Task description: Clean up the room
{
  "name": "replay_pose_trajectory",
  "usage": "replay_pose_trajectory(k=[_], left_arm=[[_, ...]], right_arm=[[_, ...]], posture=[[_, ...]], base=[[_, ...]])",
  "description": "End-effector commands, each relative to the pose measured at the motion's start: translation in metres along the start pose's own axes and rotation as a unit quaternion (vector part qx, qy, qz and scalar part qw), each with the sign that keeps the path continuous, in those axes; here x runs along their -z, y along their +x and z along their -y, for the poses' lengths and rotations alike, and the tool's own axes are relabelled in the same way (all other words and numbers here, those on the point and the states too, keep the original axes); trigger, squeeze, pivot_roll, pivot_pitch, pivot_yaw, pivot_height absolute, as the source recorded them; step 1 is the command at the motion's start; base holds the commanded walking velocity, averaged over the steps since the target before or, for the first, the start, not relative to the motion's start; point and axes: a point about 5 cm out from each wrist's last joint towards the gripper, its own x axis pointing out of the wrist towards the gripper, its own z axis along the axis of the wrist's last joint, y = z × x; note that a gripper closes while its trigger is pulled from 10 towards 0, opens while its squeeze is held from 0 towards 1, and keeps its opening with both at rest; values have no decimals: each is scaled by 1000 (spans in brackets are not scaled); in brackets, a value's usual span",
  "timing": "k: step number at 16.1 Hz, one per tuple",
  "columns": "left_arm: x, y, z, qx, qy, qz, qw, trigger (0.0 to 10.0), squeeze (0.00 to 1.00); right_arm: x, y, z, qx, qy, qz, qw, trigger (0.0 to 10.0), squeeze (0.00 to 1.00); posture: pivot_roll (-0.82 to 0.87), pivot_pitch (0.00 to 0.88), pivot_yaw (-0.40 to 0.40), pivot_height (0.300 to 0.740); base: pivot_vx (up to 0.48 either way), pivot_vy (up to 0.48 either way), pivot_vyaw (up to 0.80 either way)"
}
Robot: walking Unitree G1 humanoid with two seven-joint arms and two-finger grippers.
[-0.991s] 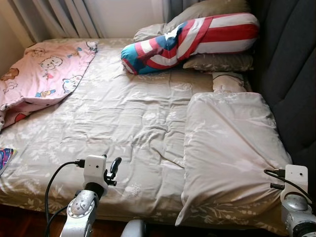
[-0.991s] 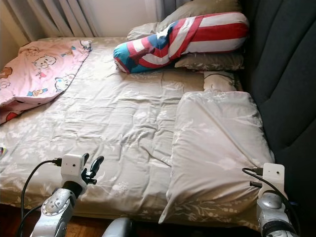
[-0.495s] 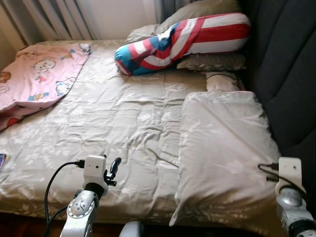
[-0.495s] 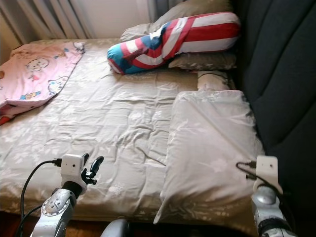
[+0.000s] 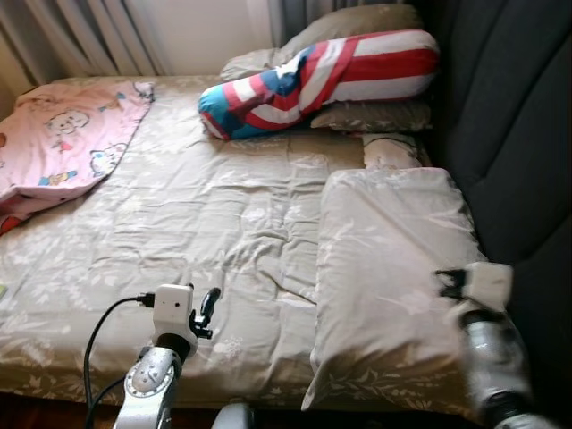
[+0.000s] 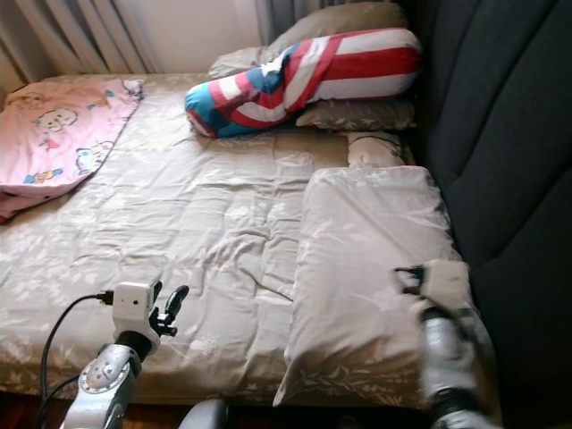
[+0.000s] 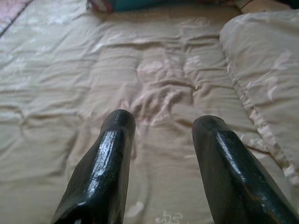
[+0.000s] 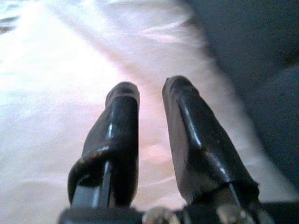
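A beige floral pillow (image 5: 393, 268) lies flat at the right side of the bed, against the dark headboard (image 5: 523, 134). My right gripper (image 5: 450, 280) is blurred over the pillow's right edge; in the right wrist view its fingers (image 8: 124, 116) stand a little apart with nothing between them, just above pale fabric. My left gripper (image 5: 207, 308) hovers open over the rumpled beige sheet (image 5: 206, 206) near the bed's front edge, holding nothing (image 7: 164, 120). A red, white and blue bolster (image 5: 313, 80) lies at the back. A pink cartoon blanket (image 5: 63, 134) is bunched at the far left.
Grey pillows (image 5: 357, 22) are stacked behind and under the bolster, and a small patterned cushion (image 5: 391, 150) sits between them and the beige pillow. Curtains (image 5: 89, 36) hang behind the bed. The headboard walls off the right side.
The camera has swung right, shifting the scene left. My right arm has risen and moved inward over the beige pillow, blurred with motion. The left arm holds its pose.
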Motion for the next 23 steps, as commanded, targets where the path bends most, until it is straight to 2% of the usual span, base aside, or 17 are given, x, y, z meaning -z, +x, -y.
replay_pose_trajectory(k=[1, 2, 5, 7, 8, 10, 12, 13, 15, 17, 18, 23], left_arm=[[6, -2, -5, -14, -15, -12, 1000, 10000, 0], [13, -1, -4, -15, -23, -26, 999, 10000, 0], [22, 1, -3, -14, -23, -47, 999, 10000, 0], [26, 2, -3, -13, -24, -57, 998, 10000, 0], [35, 2, -2, -10, -27, -79, 996, 10000, 0], [55, -4, 3, 3, -15, -132, 991, 10000, 0], [70, -10, 6, 3, -26, -178, 984, 10000, 0], [78, -14, 8, 5, -28, -203, 979, 10000, 0], [112, -45, 8, -3, 7, -305, 952, 10000, 0], [120, -54, 7, -20, -2, -328, 944, 10000, 0], [123, -58, 6, -35, -17, -332, 942, 10000, 0], [126, -61, 2, -40, -9, -345, 938, 10000, 0]], right_arm=[[8, -5, -3, -7, 9, -5, 1000, 10000, 0], [22, -14, -11, -13, 37, -17, 999, 10000, 0], [52, -30, -25, -17, 43, -78, 996, 10000, 0], [60, -34, -29, -24, 51, -96, 994, 10000, 0], [69, -40, -36, -39, 60, -119, 990, 10000, 0], [80, -46, -39, -35, 90, -150, 984, 10000, 0], [90, -52, -43, -48, 76, -179, 980, 10000, 0], [94, -55, -44, -50, 70, -193, 977, 10000, 0], [114, -71, -37, -37, 61, -251, 965, 10000, 0], [122, -78, -30, -21, 58, -269, 961, 10000, 0], [132, -89, -21, -4, 57, -290, 955, 10000, 0], [140, -97, -21, -4, 55, -308, 950, 10000, 0]], posture=[[0, 38, 26, 666], [-1, 24, 29, 666], [-1, 12, 31, 710], [-6, 0, 32, 725], [-8, 0, 33, 740], [-3, 0, 27, 740], [-10, 0, 25, 740], [-9, 0, 22, 740], [-12, 0, 12, 740], [-20, 0, 13, 740], [-20, 0, 13, 740], [-29, 0, 20, 740]], base=[[0, 0, 0], [0, 0, 0], [0, 0, 0], [0, 0, 0], [0, 0, 0], [0, 0, 0], [0, 0, 0], [0, 0, 0], [0, 0, 0], [0, 0, 0], [0, 0, 0], [0, 0, 0]])
